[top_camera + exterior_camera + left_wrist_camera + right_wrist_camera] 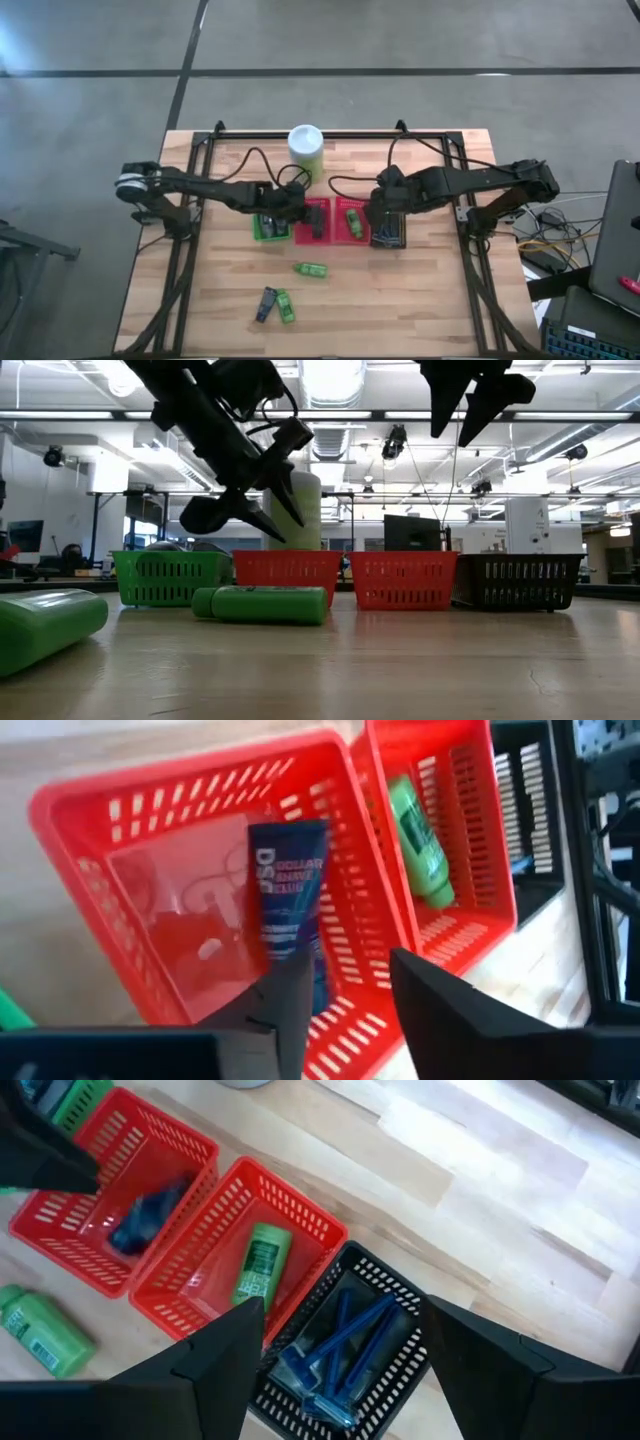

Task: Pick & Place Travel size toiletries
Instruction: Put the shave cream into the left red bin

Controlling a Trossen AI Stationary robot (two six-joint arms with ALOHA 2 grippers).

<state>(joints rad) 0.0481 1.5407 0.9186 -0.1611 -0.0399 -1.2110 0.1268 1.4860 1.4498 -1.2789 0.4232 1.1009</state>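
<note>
My left gripper (pixel 297 211) (pixel 350 1010) is open above the left red basket (pixel 316 206) (pixel 90 800). A dark blue tube (pixel 288 895) is inside that basket, just past the fingertips; it looks blurred in the right wrist view (pixel 150 1215). A green mini bottle (pixel 420 845) (pixel 260 1265) lies in the second red basket (pixel 352 238). My right gripper (pixel 383 222) (pixel 340 1370) is open above the black basket (pixel 400 1295), which holds blue razors (pixel 345 1345). On the table lie a green bottle (pixel 312 270) (pixel 265 604), a dark tube (pixel 265 303) and another green bottle (pixel 285 305).
A green basket (pixel 268 230) (pixel 170 578) stands at the left end of the basket row. The tall green canister with a white lid (pixel 305 150) stands behind the baskets. Bare wood lies near the loose items and at both table sides.
</note>
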